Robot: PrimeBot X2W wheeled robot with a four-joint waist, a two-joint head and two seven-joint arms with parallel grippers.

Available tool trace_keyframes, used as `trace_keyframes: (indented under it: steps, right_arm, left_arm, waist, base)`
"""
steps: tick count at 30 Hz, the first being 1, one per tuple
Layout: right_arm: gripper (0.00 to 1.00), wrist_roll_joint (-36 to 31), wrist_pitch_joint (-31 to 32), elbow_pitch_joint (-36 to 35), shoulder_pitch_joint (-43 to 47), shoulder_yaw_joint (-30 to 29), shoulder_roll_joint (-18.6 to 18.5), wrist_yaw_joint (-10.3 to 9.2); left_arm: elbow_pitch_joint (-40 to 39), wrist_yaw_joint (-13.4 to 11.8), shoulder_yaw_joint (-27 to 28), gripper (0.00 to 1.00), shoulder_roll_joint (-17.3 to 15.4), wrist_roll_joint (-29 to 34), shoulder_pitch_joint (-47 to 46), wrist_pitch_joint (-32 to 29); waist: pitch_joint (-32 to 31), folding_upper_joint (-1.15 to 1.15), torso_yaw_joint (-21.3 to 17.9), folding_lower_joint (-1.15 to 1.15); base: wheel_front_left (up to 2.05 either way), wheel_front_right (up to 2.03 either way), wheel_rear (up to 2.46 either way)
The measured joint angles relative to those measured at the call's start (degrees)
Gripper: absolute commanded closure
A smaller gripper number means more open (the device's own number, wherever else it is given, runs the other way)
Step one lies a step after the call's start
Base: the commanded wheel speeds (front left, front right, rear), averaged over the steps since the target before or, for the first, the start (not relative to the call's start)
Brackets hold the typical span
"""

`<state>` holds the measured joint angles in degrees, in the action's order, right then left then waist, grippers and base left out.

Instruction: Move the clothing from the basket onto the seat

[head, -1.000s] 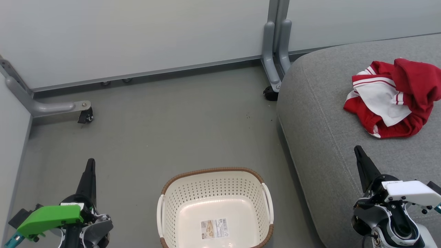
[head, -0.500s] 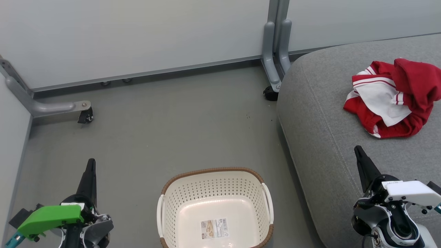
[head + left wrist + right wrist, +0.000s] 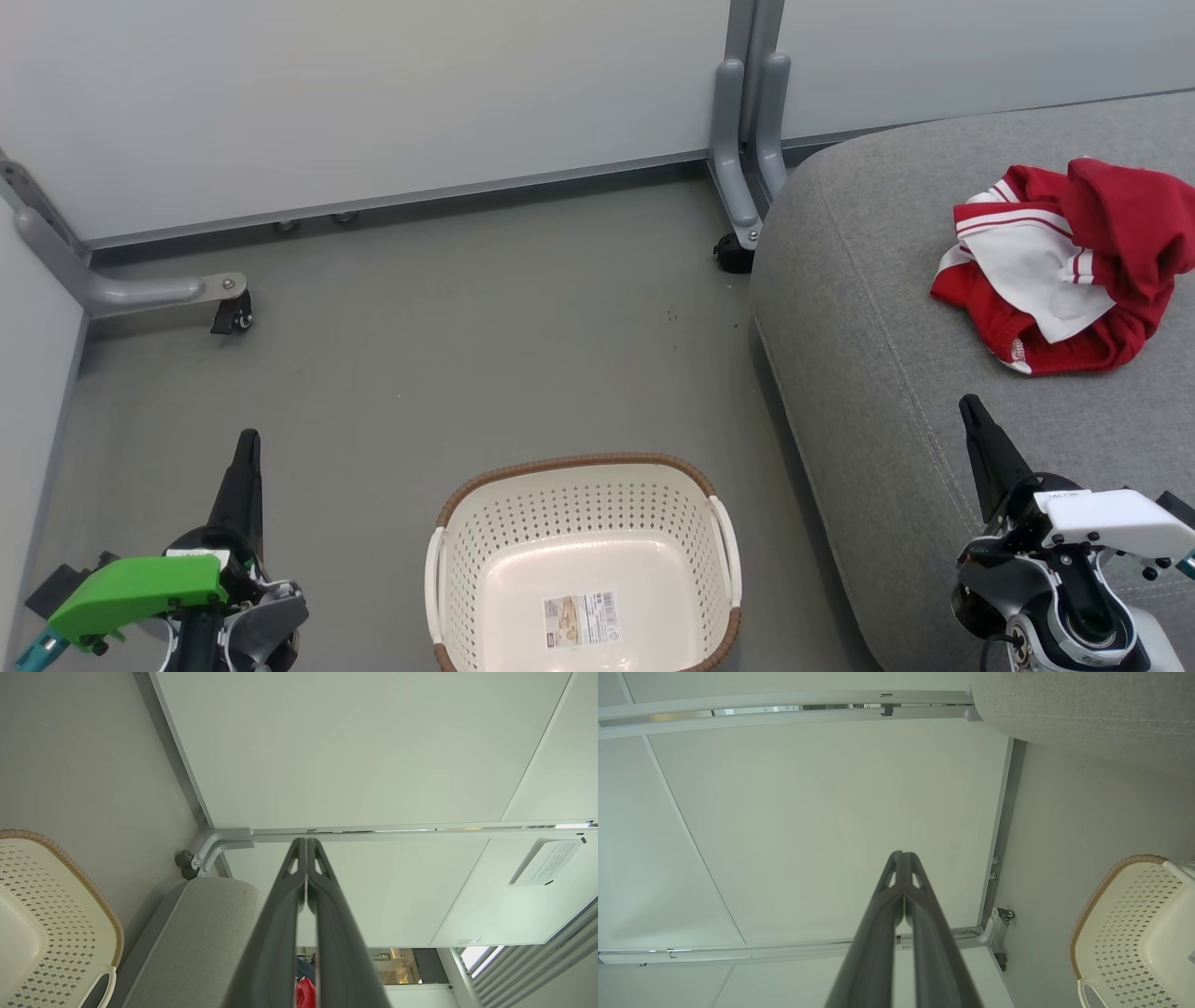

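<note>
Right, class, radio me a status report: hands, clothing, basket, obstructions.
Left hand shut, empty; right hand shut, empty. Clothing heaped on seat. Basket holds no clothing. Nothing in the way.

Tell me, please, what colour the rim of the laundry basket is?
Brown, with a woven look, around the cream-white perforated basket; the head view shows it best.

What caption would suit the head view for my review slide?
Empty basket on the floor, red-and-white clothing heaped on the grey seat, left gripper and right gripper shut, holding nothing.
</note>
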<state>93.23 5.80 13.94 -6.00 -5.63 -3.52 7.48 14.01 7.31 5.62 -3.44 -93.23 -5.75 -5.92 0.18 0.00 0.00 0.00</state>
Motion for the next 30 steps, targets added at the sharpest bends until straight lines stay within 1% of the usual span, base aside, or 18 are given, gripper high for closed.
trace_keyframes:
  steps: [30]
  right_arm:
    - [1.0, -0.15, 0.2, 0.02, -0.01, -0.35, 0.22, 0.0]
  left_arm:
    - [0.03, 0.0, 0.3, 1.0, 0.2, 0.24, -0.07, -0.13]
  waist:
    - [0.0, 0.0, 0.0, 0.0]
  base:
    - [0.0, 0.0, 0.0]
